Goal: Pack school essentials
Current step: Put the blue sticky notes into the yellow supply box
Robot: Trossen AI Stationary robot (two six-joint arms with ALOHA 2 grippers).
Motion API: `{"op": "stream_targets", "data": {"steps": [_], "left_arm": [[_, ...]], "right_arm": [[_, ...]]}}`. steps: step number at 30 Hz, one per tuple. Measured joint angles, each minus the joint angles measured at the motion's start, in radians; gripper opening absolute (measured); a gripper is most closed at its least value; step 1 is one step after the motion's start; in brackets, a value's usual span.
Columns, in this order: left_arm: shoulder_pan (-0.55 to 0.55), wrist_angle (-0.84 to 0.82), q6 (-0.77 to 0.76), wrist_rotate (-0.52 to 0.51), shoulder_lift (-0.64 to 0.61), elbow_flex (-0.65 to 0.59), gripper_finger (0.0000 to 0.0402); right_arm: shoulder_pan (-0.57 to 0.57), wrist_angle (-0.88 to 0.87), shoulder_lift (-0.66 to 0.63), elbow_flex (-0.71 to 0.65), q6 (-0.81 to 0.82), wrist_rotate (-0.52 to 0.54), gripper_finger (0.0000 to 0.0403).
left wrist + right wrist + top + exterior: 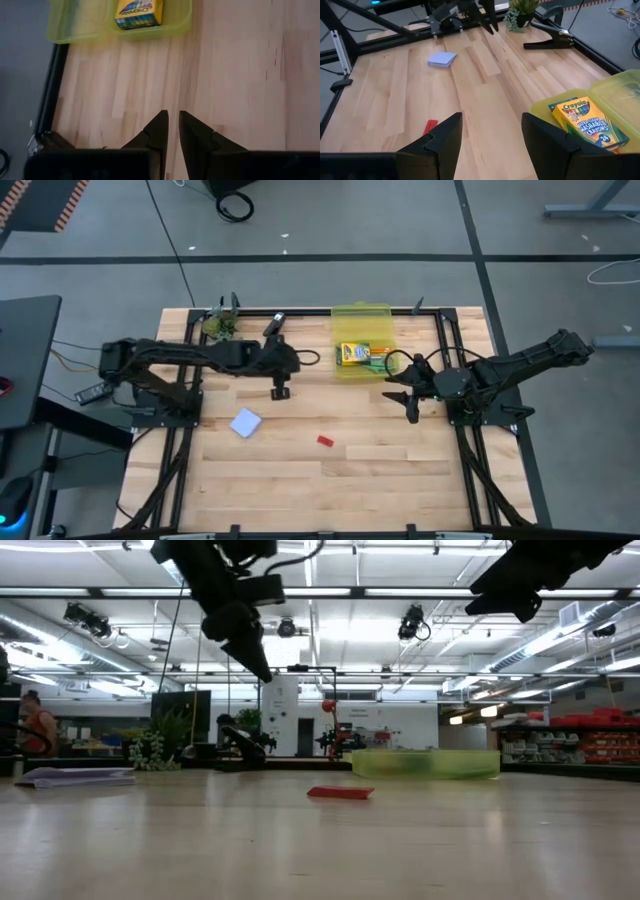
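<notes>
A translucent yellow-green container [362, 325] stands at the table's far middle, with the yellow-green crayon box [352, 353] lying flat inside it. The light-blue square pad [246, 422] and the tiny red piece [325, 441] lie flat on the bare wood. My left gripper [280, 388] hangs shut above the table between pad and container, seen also in its wrist view [173, 125]. My right gripper [410, 398] hovers open just near the container's right corner [492, 125]. Scissors, pencils and pen do not show plainly.
A black stapler [275, 323] and a small green plant clump [222, 327] sit at the far edge. A black frame rail [445, 340] borders the work area. Bare wood stretches across the near half of the table [330, 490]. A person [35, 730] stands far back in the room.
</notes>
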Motion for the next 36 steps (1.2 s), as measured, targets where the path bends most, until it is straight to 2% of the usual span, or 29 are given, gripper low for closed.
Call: {"op": "stream_targets", "data": {"steps": [9, 15, 21, 24, 27, 30, 36], "left_arm": [[-0.001, 0.064, -0.026, 0.0, -0.167, -0.166, 0.0051], [-0.009, 0.119, -0.203, 0.0, -0.235, -0.29, 0.0055], [-0.022, 0.12, -0.344, 0.002, -0.244, -0.414, 0.0055], [-0.028, 0.096, -0.408, 0.007, -0.24, -0.437, 0.0059], [-0.051, 0.056, -0.435, 0.054, -0.24, -0.437, 0.007], [-0.095, -0.007, -0.427, 0.123, -0.24, -0.438, 0.0083], [-0.206, -0.071, -0.412, 0.134, -0.24, -0.437, 0.0112]], "right_arm": [[0.0, 0.033, 0.0, 0.0, -0.034, 0.013, 0.0212], [0.0, 0.112, 0.012, 0.0, -0.09, 0.045, 0.0212], [0.0, 0.193, 0.071, 0.0, -0.123, 0.066, 0.0212], [-0.003, 0.208, 0.114, 0.0, -0.133, 0.098, 0.0212], [-0.02, 0.222, 0.158, 0.0, -0.139, 0.108, 0.0212], [-0.042, 0.242, 0.205, 0.0, -0.147, 0.109, 0.0212], [-0.079, 0.338, 0.279, 0.0, -0.246, 0.099, 0.0212]]}}
